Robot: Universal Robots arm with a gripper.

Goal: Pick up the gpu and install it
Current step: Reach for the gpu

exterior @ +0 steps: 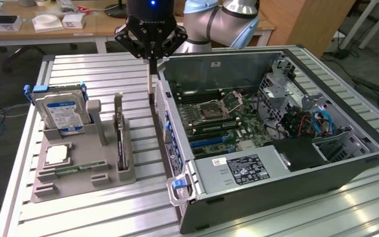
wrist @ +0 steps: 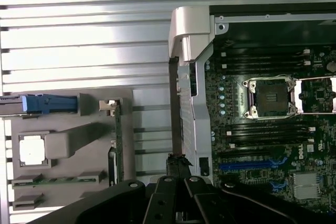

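Observation:
The gpu (exterior: 119, 132) stands on edge in a slot of the grey holder (exterior: 110, 173), a thin green card with its silver bracket end up. In the wrist view the gpu (wrist: 118, 136) appears edge-on at the right side of the holder (wrist: 89, 124). My gripper (exterior: 151, 58) hangs above the table between the holder and the open computer case (exterior: 255, 197), close to the case's far left corner. Its black fingers (wrist: 167, 182) meet at the tips, so the gripper (wrist: 178, 162) is shut with nothing held. It is apart from the gpu.
The holder also carries a silver hard drive (exterior: 61, 112) in a blue frame, a processor chip (exterior: 57, 154) and a memory stick (exterior: 71, 170). Inside the case lies the motherboard (exterior: 222, 121) with blue slots (wrist: 247, 165). A power supply (exterior: 242, 170) sits at the front.

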